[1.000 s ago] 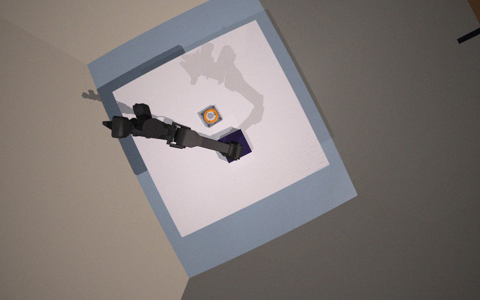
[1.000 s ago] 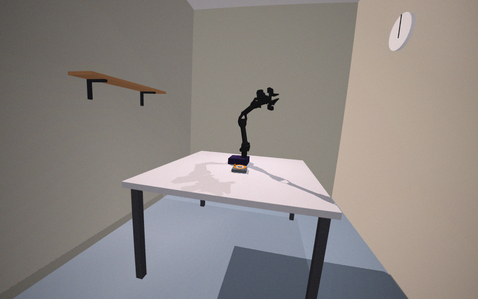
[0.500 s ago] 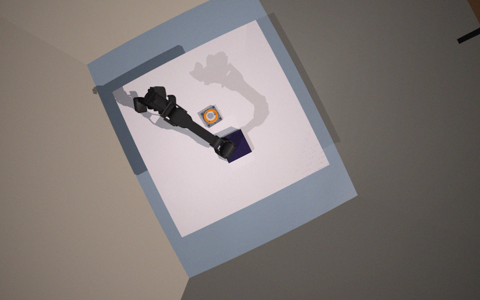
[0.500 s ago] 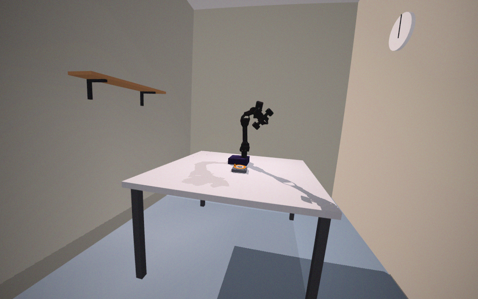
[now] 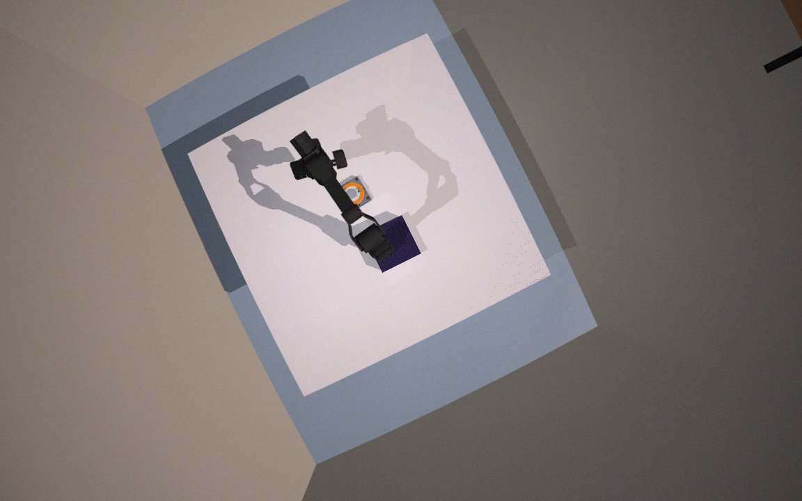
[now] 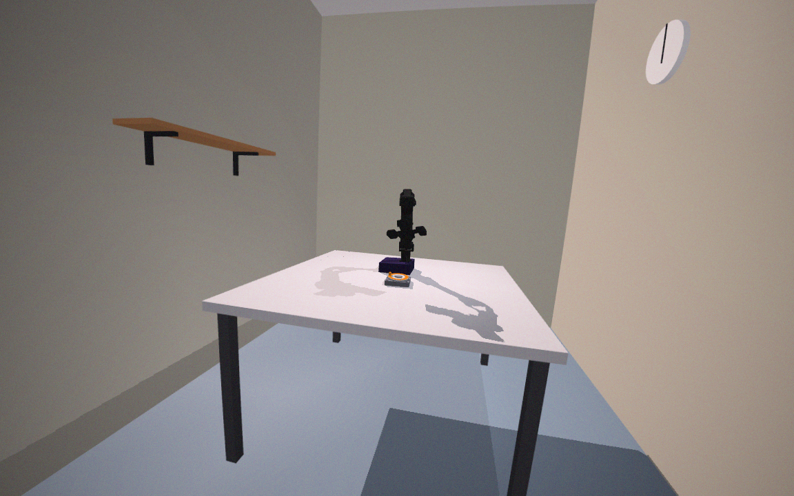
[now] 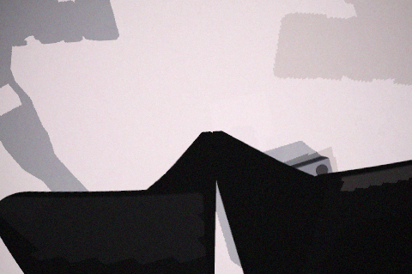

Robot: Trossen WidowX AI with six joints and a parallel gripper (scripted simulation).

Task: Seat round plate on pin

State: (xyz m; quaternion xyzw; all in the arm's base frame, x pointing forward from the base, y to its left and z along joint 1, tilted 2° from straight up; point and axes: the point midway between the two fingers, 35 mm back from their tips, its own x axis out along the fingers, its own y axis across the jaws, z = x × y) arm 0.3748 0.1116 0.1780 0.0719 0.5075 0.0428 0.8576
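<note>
The round plate shows as an orange ring around a pale centre, on a square grey base. In the exterior view the small orange tab stands at the ring's left back. The arm covers the plate's left edge in the top view. Pin, hole and tilt are too small to tell. My gripper is shut and empty, its fingertips together in the wrist view. It is in the air above the table, clear of the plate. One finger hides most of the base there; only a grey corner shows.
The arm stands on a dark purple block close behind the base on the white table. Its shadows fall on both sides of the base. A wooden shelf and a round clock hang on the walls.
</note>
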